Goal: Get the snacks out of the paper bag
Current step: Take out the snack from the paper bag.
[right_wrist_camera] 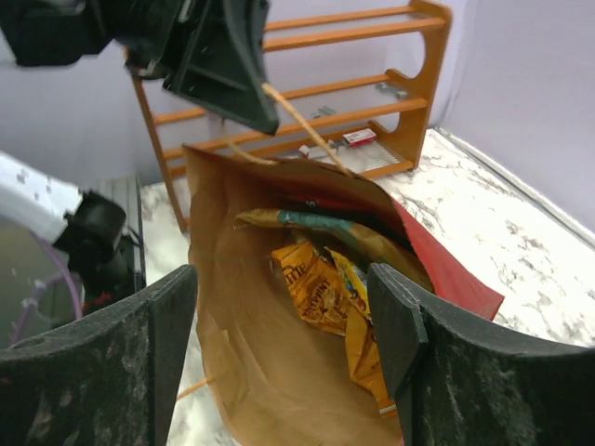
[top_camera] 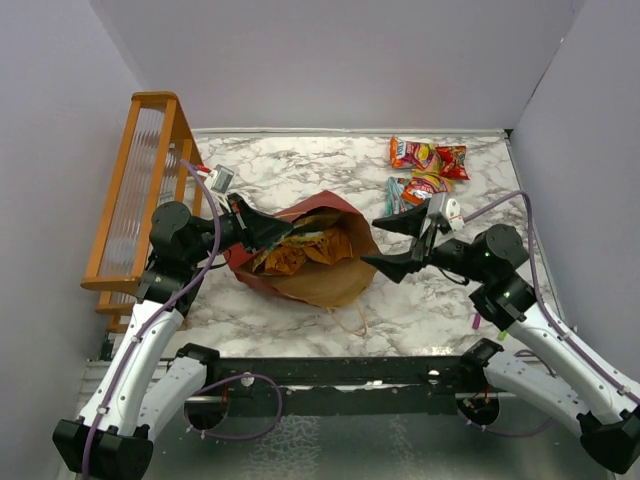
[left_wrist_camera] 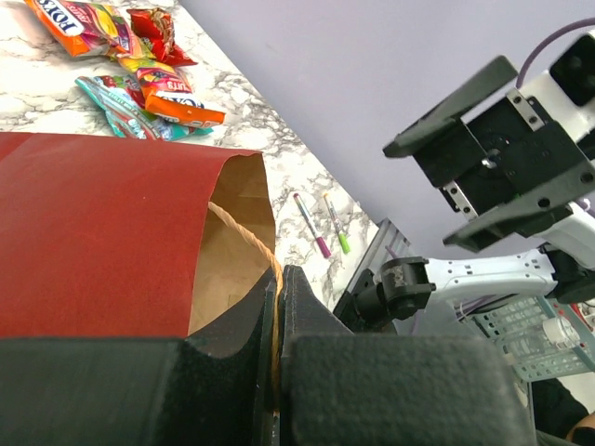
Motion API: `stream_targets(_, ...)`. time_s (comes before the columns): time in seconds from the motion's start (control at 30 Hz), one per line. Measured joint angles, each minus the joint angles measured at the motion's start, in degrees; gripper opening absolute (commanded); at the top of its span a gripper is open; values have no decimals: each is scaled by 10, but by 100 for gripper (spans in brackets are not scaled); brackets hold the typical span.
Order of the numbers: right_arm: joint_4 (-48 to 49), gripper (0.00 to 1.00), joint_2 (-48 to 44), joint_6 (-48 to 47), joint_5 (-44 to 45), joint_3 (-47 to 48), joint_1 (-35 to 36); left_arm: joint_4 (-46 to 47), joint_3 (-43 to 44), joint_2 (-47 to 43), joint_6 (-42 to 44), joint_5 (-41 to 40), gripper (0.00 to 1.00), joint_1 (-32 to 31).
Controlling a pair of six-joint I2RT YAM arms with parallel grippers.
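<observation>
The paper bag [top_camera: 318, 283], dark red outside [left_wrist_camera: 102, 232] and brown inside [right_wrist_camera: 251, 372], lies on its side with its mouth facing right. My left gripper [top_camera: 275, 228] is shut on the bag's twisted tan handle [left_wrist_camera: 244, 230], holding the upper lip up. My right gripper [top_camera: 395, 243] stands open just in front of the mouth, apart from it. Inside lie orange and yellow snacks [right_wrist_camera: 316, 283] under a teal-edged packet [right_wrist_camera: 325, 226]. Several snacks [top_camera: 428, 160] lie on the table at the back right, also seen in the left wrist view [left_wrist_camera: 139, 56].
An orange wooden rack [top_camera: 135, 190] stands along the left wall. Two pens, pink [left_wrist_camera: 311, 225] and green [left_wrist_camera: 337, 225], lie near the table's front right edge. The bag's second handle [top_camera: 350, 318] trails toward the near edge.
</observation>
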Motion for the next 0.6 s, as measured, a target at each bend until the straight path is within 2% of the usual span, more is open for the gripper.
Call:
stream_targets(0.17,-40,70,32,-108,14,14,82,0,0,1,-2,0,0,0)
stream_targets(0.3,-78,73,109,-237,88,22,196,-5,2,2,-2,0,0,0)
stream_targets(0.4,-86,73,173,-321,142,24,240,-10,4,2,-2,-1,0,0)
stream_targets(0.6,-82,72,325,-445,269,66,245,-19,5,2,0,-2,0,0)
